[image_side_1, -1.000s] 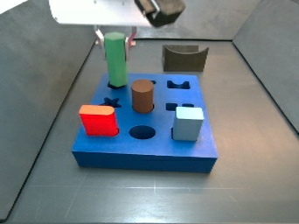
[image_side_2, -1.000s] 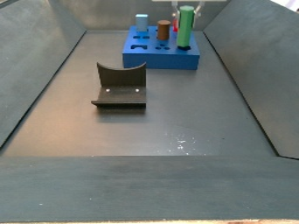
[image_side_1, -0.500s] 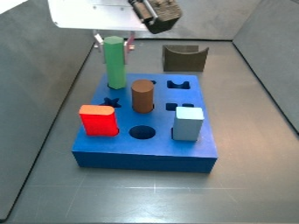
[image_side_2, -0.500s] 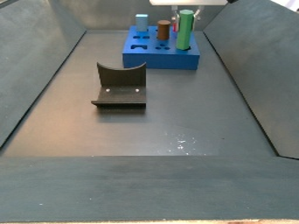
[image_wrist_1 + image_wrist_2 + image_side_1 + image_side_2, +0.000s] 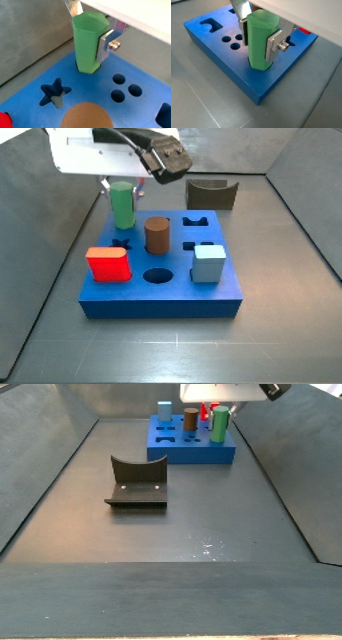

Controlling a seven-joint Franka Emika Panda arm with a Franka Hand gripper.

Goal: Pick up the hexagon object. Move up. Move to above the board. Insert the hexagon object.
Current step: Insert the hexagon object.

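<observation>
In both wrist views, the gripper (image 5: 90, 31) is clamping the hexagon object (image 5: 89, 42) between its 2 silver fingers (image 5: 276, 46), holding it upright so its lower end is entering a hole at a corner of the board (image 5: 212, 42). In a side view, the brown cylinder (image 5: 156, 233), red block (image 5: 108, 264) and pale block (image 5: 207, 263) are occupying other holes. The olive arch block (image 5: 136, 481) is lying apart on the dark grey floor (image 5: 201, 524), walled on all sides.

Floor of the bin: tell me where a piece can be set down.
Free: the floor between the dark arch block and the near edge, and beside it. Crowded: the board, where the gripper flanks the hexagon object.
</observation>
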